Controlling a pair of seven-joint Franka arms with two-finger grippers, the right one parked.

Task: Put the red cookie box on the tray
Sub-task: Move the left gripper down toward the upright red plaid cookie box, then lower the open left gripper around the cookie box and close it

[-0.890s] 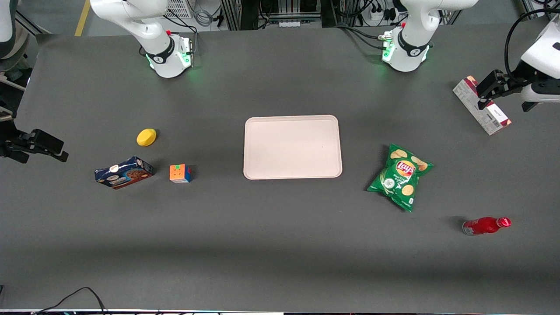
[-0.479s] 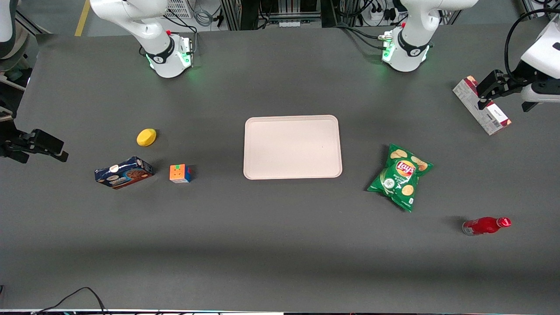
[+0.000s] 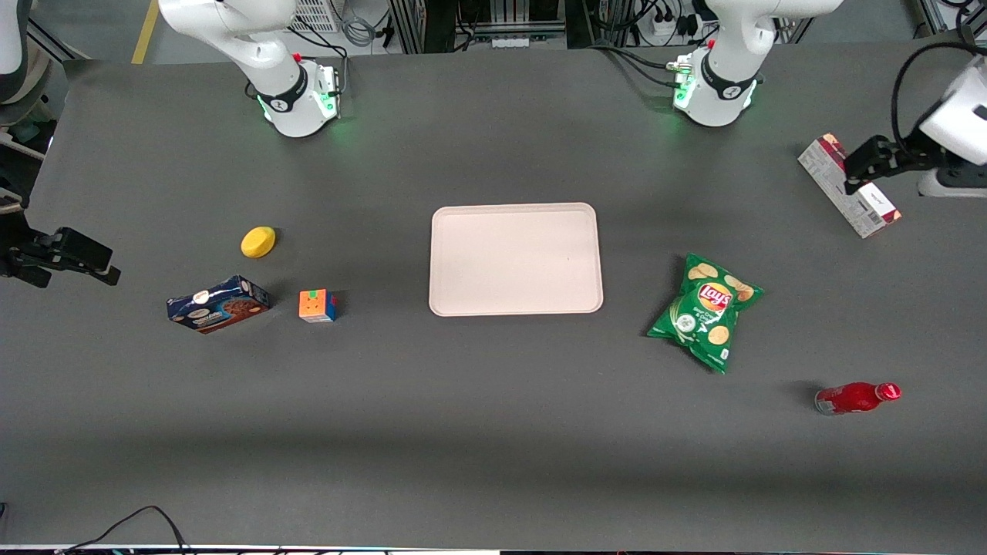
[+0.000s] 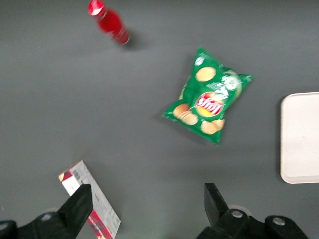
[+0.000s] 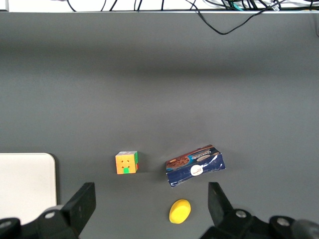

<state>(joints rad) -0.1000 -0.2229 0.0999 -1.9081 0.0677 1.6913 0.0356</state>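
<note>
The red cookie box (image 3: 847, 185) lies flat on the table at the working arm's end, its grey-white printed side up; the left wrist view shows it as red cookie box (image 4: 92, 199). My left gripper (image 3: 860, 166) hovers over the box's middle. In the wrist view the gripper (image 4: 147, 201) is open, with one finger overlapping the box's edge and part of the box and bare table between the fingers. The pale pink tray (image 3: 515, 258) sits at the table's middle and holds nothing; the tray's edge (image 4: 301, 139) also shows from the wrist.
A green chips bag (image 3: 705, 312) lies between the tray and the box. A red bottle (image 3: 856, 398) lies on its side nearer the front camera. Toward the parked arm's end sit a blue cookie box (image 3: 218, 304), a colour cube (image 3: 318, 305) and a yellow object (image 3: 257, 241).
The left arm's wrist has shifted slightly outward and downward, and the gripper now sits a touch differently over the box. The box and everything else stayed put.
</note>
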